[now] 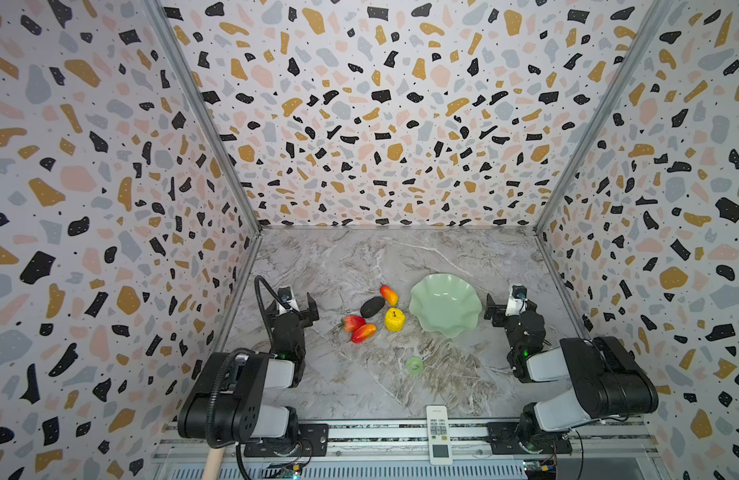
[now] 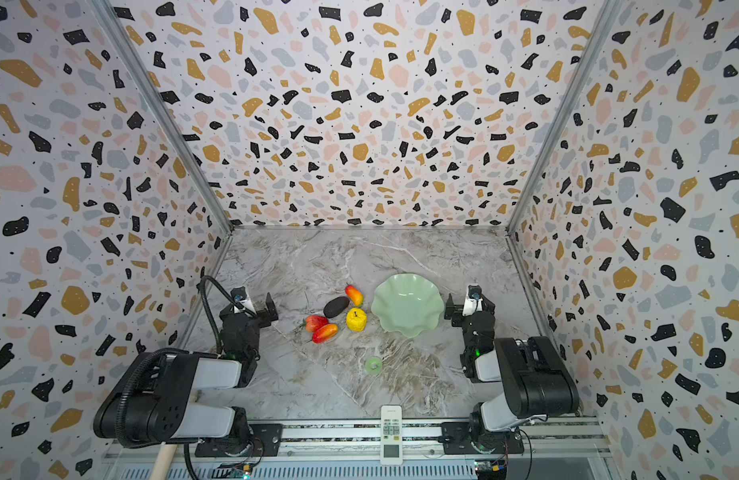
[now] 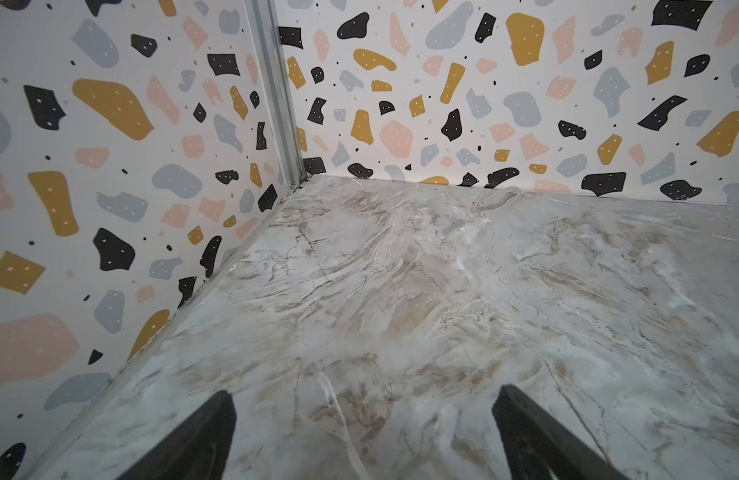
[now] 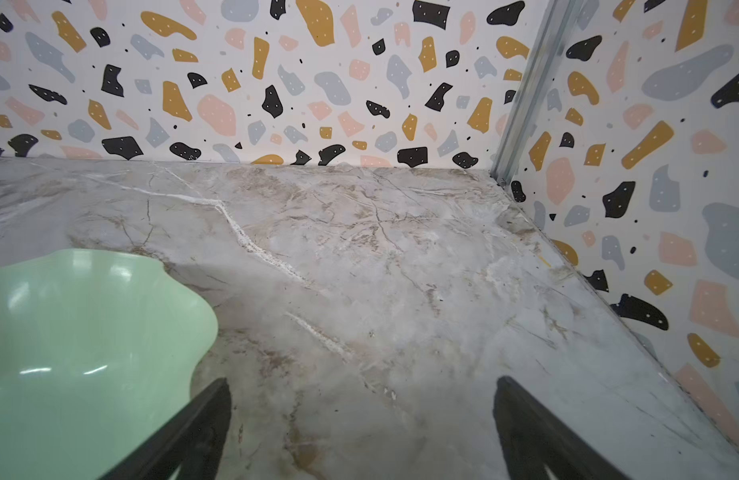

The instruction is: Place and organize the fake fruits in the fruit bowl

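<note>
Green ring (image 1: pixel 414 365), white remote (image 1: pixel 438 434), perhaps a dowel (image 1: pixel 213 463)

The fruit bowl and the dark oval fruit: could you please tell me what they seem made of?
The fruit bowl looks like glossy plastic or glazed ceramic: crisp highlights on its pale-green wall. The dark oval fruit looks matte, perhaps foam or rubber: no shine, rough surface.

black arms (image 1: pixel 230 399), pale grey links (image 1: pixel 278 374), ribbed black cable (image 1: pixel 211 415), green lights (image 1: pixel 281 356)

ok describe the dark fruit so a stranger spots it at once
Start at the mint-green fruit bowl on the marble table; toy fruits cluster to its left in both top views. Among them, the dark oval fruit is the only blackish one; its neighbours are red, orange or yellow.
</note>
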Controlling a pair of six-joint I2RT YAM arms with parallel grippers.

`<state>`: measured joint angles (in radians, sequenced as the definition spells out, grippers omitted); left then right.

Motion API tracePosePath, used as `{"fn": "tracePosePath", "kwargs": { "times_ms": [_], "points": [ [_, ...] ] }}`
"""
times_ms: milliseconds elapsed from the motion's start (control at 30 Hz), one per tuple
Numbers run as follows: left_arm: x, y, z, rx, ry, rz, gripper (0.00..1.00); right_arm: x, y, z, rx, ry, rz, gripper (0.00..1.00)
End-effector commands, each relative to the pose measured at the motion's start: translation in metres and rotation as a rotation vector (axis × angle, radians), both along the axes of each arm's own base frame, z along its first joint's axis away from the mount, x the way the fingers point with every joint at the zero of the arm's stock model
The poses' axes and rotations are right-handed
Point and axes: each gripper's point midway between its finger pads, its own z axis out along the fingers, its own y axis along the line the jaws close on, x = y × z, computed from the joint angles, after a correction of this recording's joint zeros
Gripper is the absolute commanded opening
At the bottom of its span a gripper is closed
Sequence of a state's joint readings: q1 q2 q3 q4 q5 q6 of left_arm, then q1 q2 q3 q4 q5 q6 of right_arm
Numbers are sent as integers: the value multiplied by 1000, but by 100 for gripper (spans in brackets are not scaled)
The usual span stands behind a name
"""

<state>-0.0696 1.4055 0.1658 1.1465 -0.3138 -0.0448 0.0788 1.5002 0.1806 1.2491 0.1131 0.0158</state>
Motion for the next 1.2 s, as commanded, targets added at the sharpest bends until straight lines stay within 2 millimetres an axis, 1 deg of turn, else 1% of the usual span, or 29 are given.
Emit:
{"fn": "tracePosePath", "kwargs": {
  "times_ms": [0, 433, 833, 900, 967, 1000, 1067, 1100, 1133, 1167],
  "points": [
    [2, -2, 15, 4, -59, -6, 100, 5, 0, 14, -6, -42, -5, 99],
    [3, -2, 14, 4, -54, -6, 100, 8, 0, 11, 3, -29, 4, 99],
    [1, -2, 17, 4, -64, -3, 100, 5, 1, 14, -2, -42, 5, 99],
    [3, 1, 26, -3, -81, 18, 100, 3, -4, 23, -5, -58, -37, 99],
    [5, 6, 37, -12, -46, 52, 100, 1, -5, 40, -5, -63, -49, 99],
    [5, 9, 46, -30, -36, 78, 100, -2, -3, 54, -7, -76, -36, 99],
    [2, 7, 68, -88, -48, 73, 100, -1, 8, 82, 3, -95, 24, 99],
    [1, 1, 80, -122, -53, 46, 100, 1, 17, 97, 18, -90, 69, 99],
    [0, -5, 93, -153, -50, 21, 100, 3, 30, 109, 29, -69, 135, 99],
    [0, -10, 102, -171, -36, -1, 99, 5, 41, 118, 31, -46, 182, 99]
  ]
}}
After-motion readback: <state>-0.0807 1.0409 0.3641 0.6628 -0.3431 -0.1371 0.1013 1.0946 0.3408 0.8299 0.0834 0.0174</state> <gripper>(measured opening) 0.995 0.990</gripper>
